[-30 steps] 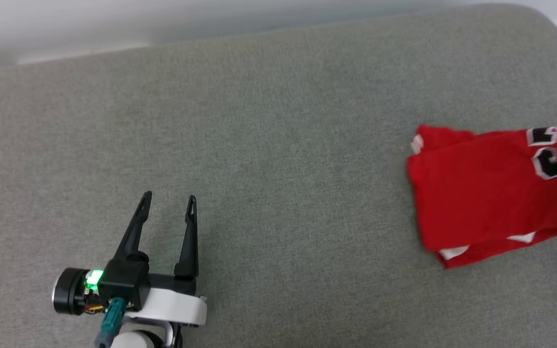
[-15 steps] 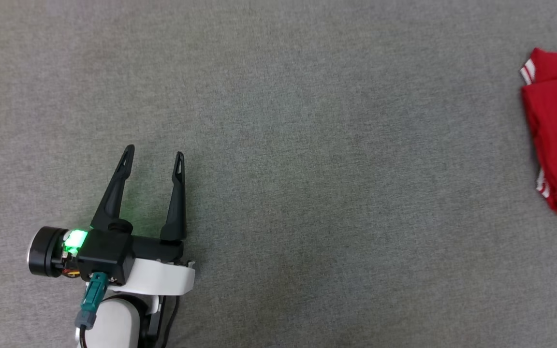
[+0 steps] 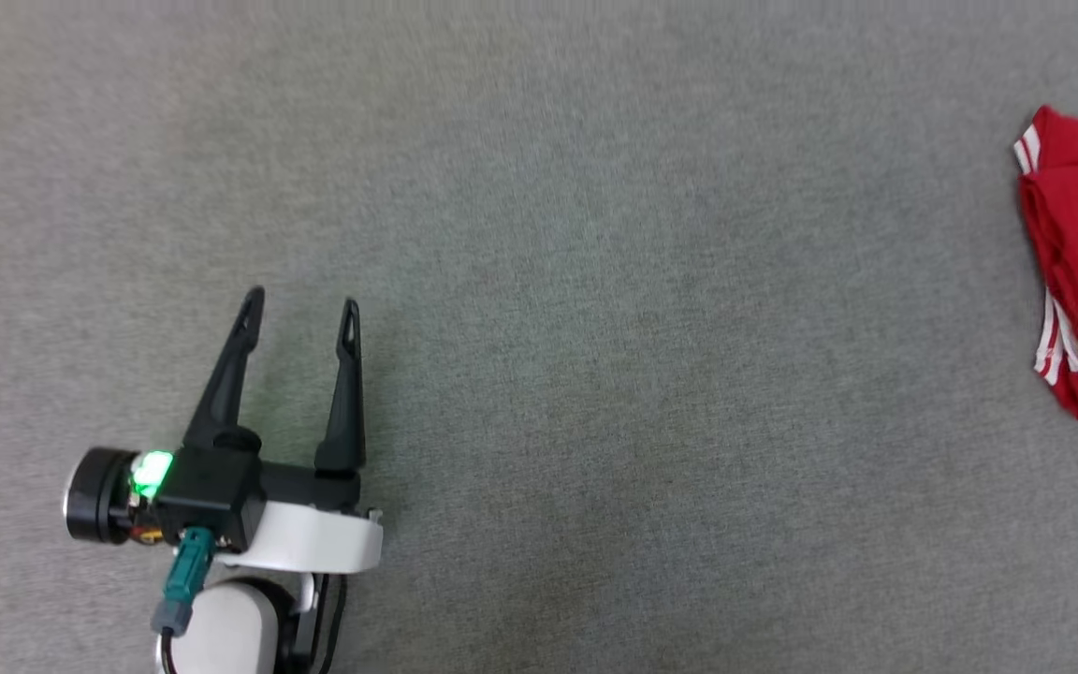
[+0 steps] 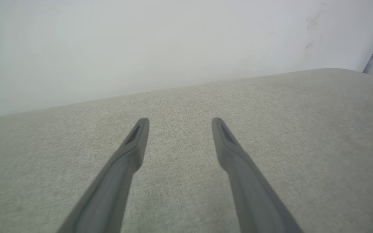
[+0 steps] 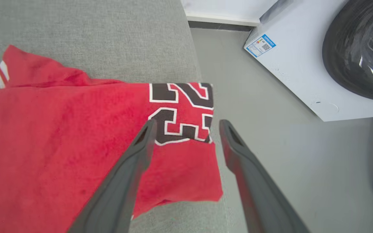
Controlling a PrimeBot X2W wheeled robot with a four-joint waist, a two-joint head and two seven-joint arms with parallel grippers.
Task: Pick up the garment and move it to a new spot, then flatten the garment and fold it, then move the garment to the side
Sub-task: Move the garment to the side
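My right gripper was pinched shut on the garment a second ago — now its fingers stand wide apart, holding nothing, poised just over the dark number print. I judge the move to the side done. The garment lies folded at the right edge of the grey woven cushion — soft red knit, striped trim showing. My left gripper hangs equally wide and empty, well apart from it

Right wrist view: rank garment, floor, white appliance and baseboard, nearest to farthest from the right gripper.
1. garment, directly under the right gripper, on the cushion.
2. floor, past the cushion edge, lower.
3. white appliance at right and baseboard at top, both across the floor: too close to call.
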